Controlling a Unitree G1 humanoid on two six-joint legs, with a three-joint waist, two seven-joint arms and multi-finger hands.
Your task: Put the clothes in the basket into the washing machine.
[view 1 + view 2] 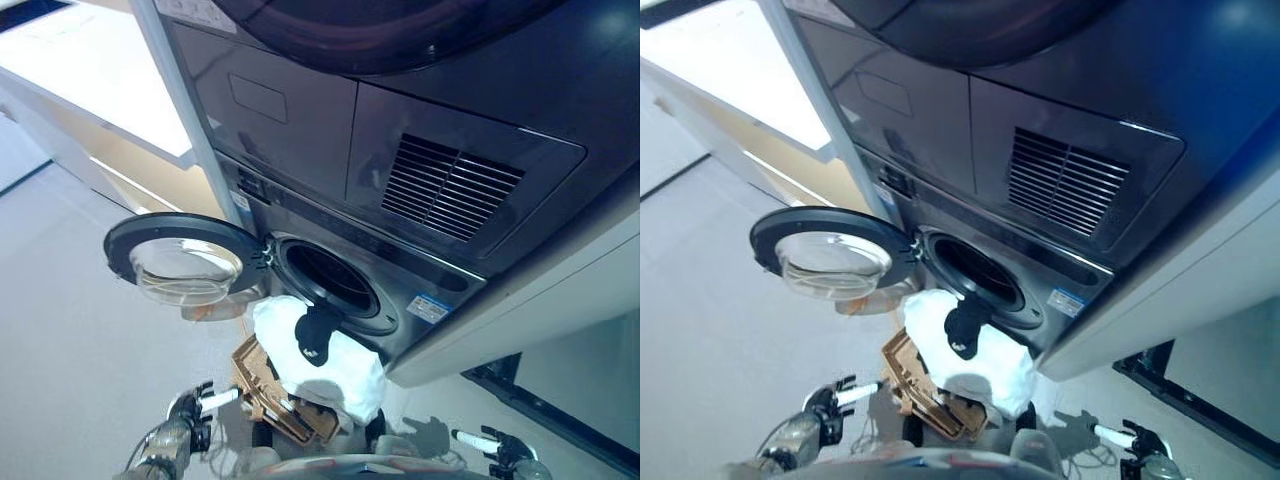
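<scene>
The dark washing machine [420, 190] has its round door [185, 262] swung open to the left, so the drum opening [330, 280] is exposed. A brown basket [262, 392] stands on the floor just below the opening. White clothes [335, 368] are piled in it up to the drum's lip. A black garment [316, 335] hangs from the lip over the white pile. My left hand [198, 405] is low at the left of the basket, open and holding nothing. My right hand [495, 443] is low at the right, open and apart from the clothes.
A white counter [90, 70] with a pale cabinet front stands left of the machine. The open door juts out over the grey floor [60, 330]. A dark frame [560, 400] lies on the floor at the right.
</scene>
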